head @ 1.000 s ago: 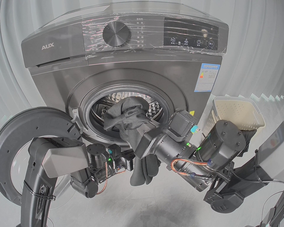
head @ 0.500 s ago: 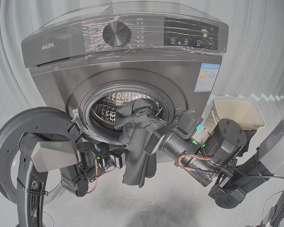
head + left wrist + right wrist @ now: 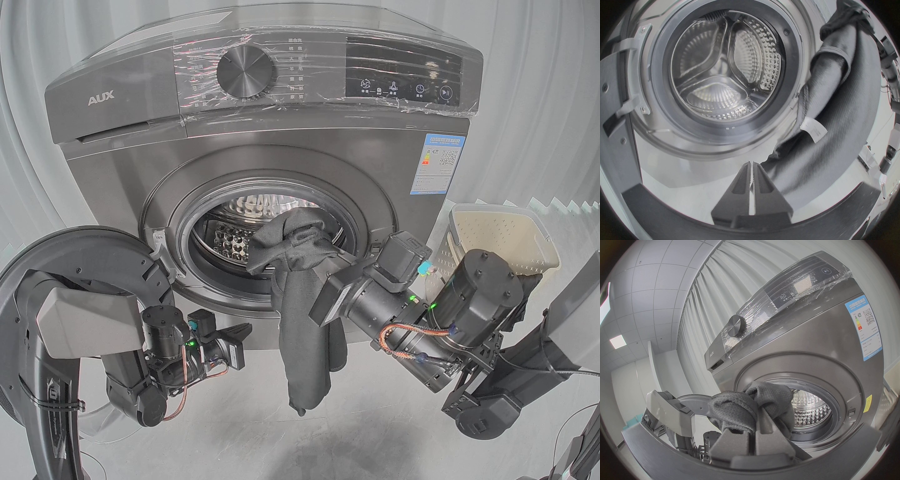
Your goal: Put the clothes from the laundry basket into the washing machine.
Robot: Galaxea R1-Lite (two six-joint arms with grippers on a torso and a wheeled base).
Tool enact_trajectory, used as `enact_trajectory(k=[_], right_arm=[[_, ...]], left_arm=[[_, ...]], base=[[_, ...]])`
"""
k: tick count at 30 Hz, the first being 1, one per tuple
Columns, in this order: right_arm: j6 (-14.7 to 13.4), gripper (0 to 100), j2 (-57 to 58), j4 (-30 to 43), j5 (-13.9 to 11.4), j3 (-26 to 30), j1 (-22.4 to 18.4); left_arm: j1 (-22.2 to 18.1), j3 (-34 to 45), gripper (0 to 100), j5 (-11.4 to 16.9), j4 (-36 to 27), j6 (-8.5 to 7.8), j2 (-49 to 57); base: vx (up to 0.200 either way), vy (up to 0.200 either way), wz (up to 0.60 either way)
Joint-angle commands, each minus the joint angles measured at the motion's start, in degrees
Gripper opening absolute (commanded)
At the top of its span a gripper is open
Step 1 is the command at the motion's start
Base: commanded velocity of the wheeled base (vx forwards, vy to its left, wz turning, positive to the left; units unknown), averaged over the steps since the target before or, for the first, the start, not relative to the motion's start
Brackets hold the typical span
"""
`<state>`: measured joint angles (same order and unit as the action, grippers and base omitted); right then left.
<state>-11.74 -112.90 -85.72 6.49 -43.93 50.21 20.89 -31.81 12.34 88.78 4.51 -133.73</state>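
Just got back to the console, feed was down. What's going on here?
The right gripper is shut on a dark garment, holding it at the mouth of the washer. Most of the garment hangs down outside the opening, and the drum looks empty. The left gripper is shut and empty, low beside the open door. The basket stands at the washer's right.

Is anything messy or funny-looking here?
Yes. The dark cloth pinched by the right gripper dangles outside the washing machine opening toward the floor, instead of lying inside the shiny drum.
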Motion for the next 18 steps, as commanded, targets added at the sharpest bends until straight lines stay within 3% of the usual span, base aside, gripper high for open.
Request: enact_trajectory(k=[1, 4, 12, 13, 18], right_arm=[[0.0, 0, 0.0, -0.1, -0.2, -0.4, 0.2], [0.1, 0, 0.0, -0.6, -0.9, -0.5, 0.8], [0.0, 0, 0.3, -1.1, -0.9, -0.2, 1.6], [0.0, 0, 0.5, -1.1, -0.9, -0.2, 1.6], [0.1, 0, 0.7, -1.0, -0.9, -0.2, 1.7]], left_arm=[[1.0, 3.7, 0, 1.2, 0.0, -0.47, 0.6], [1.2, 3.9, 0, 1.7, 0.0, -1.43, -0.1], [1.0, -1.6, 0, 1.5, 0.0, -1.17, -2.9], [0.9, -2.0, 100, 1.5, -0.1, -1.08, -3.1], [0.6, -4.5, 100, 1.5, -0.1, -0.56, -4.6]], base=[[0.0, 0.0, 0.0], [0.0, 0.0, 0.0], [0.0, 0.0, 0.0], [0.0, 0.0, 0.0], [0.0, 0.0, 0.0]])
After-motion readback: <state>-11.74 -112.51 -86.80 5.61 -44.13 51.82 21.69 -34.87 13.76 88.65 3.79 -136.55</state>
